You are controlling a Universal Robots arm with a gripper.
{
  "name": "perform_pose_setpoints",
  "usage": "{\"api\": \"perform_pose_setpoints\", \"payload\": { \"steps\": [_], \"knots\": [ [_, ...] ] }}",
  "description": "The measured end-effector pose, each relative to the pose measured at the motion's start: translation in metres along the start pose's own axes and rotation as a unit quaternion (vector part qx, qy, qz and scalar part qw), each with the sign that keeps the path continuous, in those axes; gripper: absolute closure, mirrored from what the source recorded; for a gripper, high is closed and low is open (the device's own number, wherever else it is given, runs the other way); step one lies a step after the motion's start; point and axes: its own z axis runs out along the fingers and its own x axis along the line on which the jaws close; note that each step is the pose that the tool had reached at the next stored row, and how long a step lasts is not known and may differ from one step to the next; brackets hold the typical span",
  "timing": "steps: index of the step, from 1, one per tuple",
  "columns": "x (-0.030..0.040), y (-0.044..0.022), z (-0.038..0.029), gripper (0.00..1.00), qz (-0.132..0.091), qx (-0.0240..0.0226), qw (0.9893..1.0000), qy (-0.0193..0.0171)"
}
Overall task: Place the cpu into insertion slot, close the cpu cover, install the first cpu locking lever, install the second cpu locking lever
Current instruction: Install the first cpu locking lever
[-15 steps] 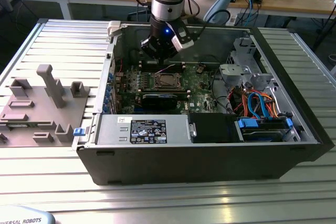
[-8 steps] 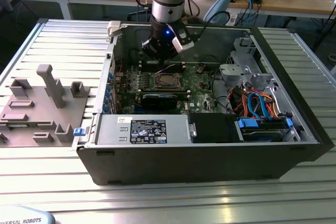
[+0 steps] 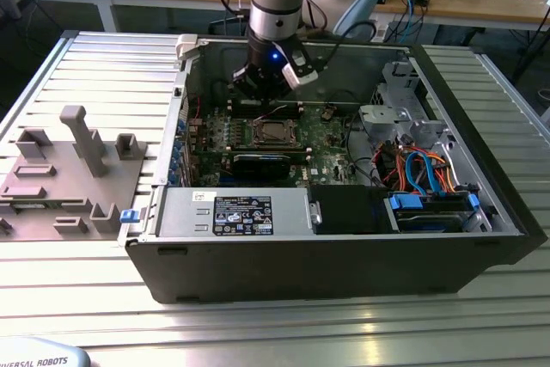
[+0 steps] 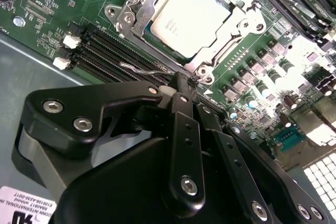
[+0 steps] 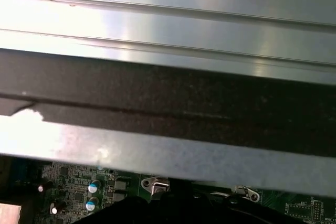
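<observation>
Open computer case (image 3: 507,212) on a ribbed metal table (image 3: 103,66), with the arm's gripper (image 3: 268,83) lowered over the far edge of the green motherboard (image 3: 331,139), just beyond the socket as the exterior view shows it. In the second wrist view the cpu (image 4: 191,17) lies seated flat in the insertion slot (image 4: 149,34), its dull silver top showing through the square opening of the cpu cover (image 4: 239,22), which lies down around it; placement and cover closing therefore appear done. A thin wire locking lever (image 4: 142,69) runs alongside the memory slots (image 4: 113,51) at one edge of the socket, its long axis roughly parallel to that edge, and ends right at the fingertips. The gripper (image 4: 181,85) stands just beside one corner of the socket, so the chip lies directly ahead of the fingers (image 4: 178,93), close but apart. The fingers are drawn together with no gap visible between them (whether they pinch the lever's end or merely press against it cannot be told). The first wrist view shows the case wall (image 5: 168,103) with a strip of board below it.
</observation>
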Motion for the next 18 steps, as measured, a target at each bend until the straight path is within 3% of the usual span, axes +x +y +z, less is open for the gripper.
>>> {"api": "perform_pose_setpoints", "payload": {
  "steps": [18],
  "knots": [
    [-0.0053,-0.0002,0.0116,0.89,0.0,0.0014,1.0,0.0001]
  ]
}}
